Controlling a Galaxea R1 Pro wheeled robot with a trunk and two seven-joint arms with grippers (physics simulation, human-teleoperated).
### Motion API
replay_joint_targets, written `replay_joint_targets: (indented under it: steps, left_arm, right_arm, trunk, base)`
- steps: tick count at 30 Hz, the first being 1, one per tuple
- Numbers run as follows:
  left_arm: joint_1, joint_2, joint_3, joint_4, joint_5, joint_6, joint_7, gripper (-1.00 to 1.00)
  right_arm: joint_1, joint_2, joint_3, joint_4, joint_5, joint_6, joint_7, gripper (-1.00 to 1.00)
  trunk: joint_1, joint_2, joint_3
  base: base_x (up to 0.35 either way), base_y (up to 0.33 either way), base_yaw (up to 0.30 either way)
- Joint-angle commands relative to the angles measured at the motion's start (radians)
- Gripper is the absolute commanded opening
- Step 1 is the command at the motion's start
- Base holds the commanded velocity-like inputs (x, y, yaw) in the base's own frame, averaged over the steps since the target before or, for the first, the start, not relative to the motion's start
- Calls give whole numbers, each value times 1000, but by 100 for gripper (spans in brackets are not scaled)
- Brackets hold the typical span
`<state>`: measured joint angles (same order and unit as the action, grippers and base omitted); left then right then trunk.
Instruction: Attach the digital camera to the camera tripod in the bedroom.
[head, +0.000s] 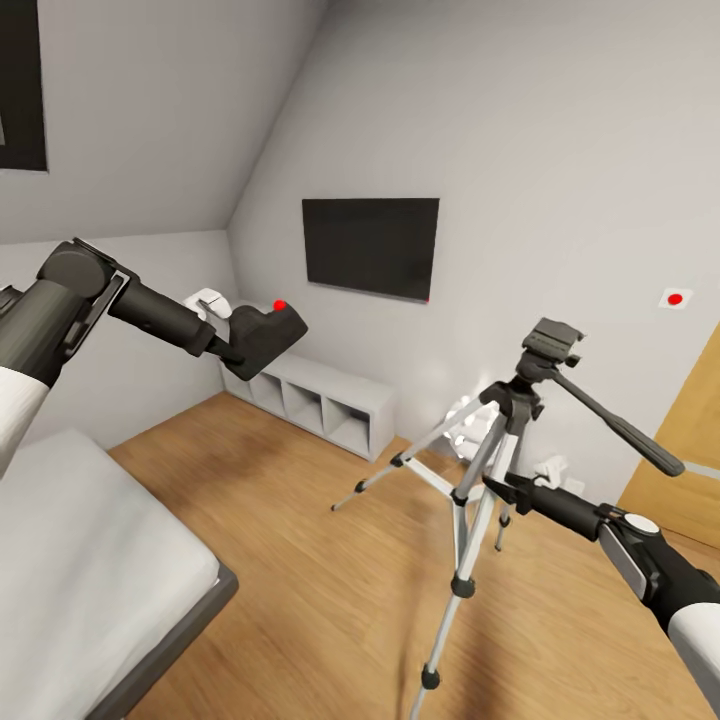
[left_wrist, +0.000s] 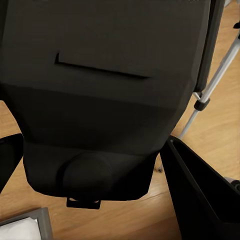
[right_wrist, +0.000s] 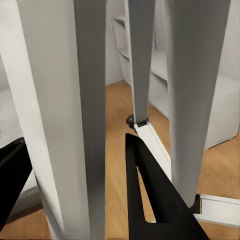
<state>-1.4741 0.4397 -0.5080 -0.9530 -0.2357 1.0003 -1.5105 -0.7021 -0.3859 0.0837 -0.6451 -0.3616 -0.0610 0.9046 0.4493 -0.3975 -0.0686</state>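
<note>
The digital camera (head: 268, 338), red dot up, hangs in mid-air above the wooden floor (head: 300, 560), clamped in the left tool (head: 238, 345). Well apart from it, the camera tripod (head: 500, 440) stands on the floor, the right tool (head: 497, 487) spread open around its upper legs. Behind them, a television (head: 371, 246) hangs above a grey shelf (head: 320, 395).

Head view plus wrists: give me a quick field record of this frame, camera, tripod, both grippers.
room: bedroom, wooden floor, wall TV, grey cubby shelf, bed
digital camera: held up in the left gripper, over the floor, apart from the tripod
camera tripod: standing, legs spread, pan head bare
right gripper: at the tripod's upper legs, fingers open around a leg, grip not confirmable
attachment: not yet done
</note>
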Motion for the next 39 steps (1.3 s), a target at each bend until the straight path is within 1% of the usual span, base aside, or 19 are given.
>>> replay_joint_targets:
  steps: [1, 8, 9, 11, 12, 13, 14, 15, 17, 19, 23, 32, 35, 38, 39]
  left_arm:
    - [-1, 1, -1, -1, -10, 11, -10, -100]
    - [-1, 1, -1, -1, -10, 11, -10, -100]
    - [-1, 1, -1, -1, -10, 11, -10, -100]
    - [0, 1, -1, -1, -10, 11, -10, -100]
    - [0, 1, -1, -1, -10, 11, -10, -100]
    - [0, 1, -1, -1, -10, 11, -10, -100]
    - [0, 1, -1, -1, -10, 11, -11, -100]
    - [0, 1, -1, -1, -10, 11, -11, -100]
    - [0, 1, -2, -1, -10, 11, -11, -100]
    - [0, 1, -2, -1, -10, 11, -11, -100]
    - [0, 1, -3, 0, -10, 11, -11, -100]
    - [0, 0, -4, -1, -9, 11, -12, -100]
    - [0, -4, -4, 0, -9, 11, -12, -100]
    - [0, -6, -4, 0, -8, 11, -13, -100]
    - [0, -6, -4, 0, -8, 11, -13, -100]
  right_arm:
    - [-2, -2, 6, 0, -22, -4, 5, -100]
    - [-2, -2, 13, -1, -21, -3, 49, -100]
    - [-2, -2, 14, -1, -16, -2, 57, -100]
    - [-2, -2, 14, -1, 5, -2, 61, -100]
    - [-2, -2, 14, -1, 31, -3, 62, -100]
    - [-2, -2, 14, -2, 46, -3, 62, -100]
    - [-2, -2, 13, -2, 77, -3, 63, -100]
    - [-2, 0, 12, -4, 120, -4, 62, -100]
    - [-4, 2, 11, -5, 149, -5, 61, -100]
    - [-6, 3, 11, -5, 164, -7, 62, -100]
    - [-10, 4, 11, -6, 178, -7, 61, -100]
    - [-30, 4, 14, -13, 224, -15, 76, -100]
    - [-32, 4, 14, -24, 228, -17, 119, -100]
    - [-32, 4, 14, -49, 229, -15, 187, -100]
    - [-32, 4, 13, -53, 229, -15, 200, -100]
  trunk:
    - [1, -3, -2]
    - [1, -3, -2]
    - [1, -3, -2]
    - [1, -3, -2]
    - [1, -3, -2]
    - [1, -3, -2]
    - [1, -3, -2]
    - [1, -3, -2]
    - [1, -3, -2]
    - [1, -3, -2]
    - [1, -3, -2]
    - [1, -3, -2]
    - [1, -3, -2]
    - [1, -3, -2]
    - [1, -3, -2]
  base:
    - [0, 0, 0]
    - [0, 0, 0]
    - [0, 0, 0]
    - [0, 0, 0]
    - [0, 0, 0]
    - [0, 0, 0]
    - [0, 0, 0]
    - [0, 0, 0]
    - [0, 0, 0]
    - [0, 0, 0]
    - [0, 0, 0]
    - [0, 0, 0]
    - [0, 0, 0]
    - [0, 0, 0]
    - [0, 0, 0]
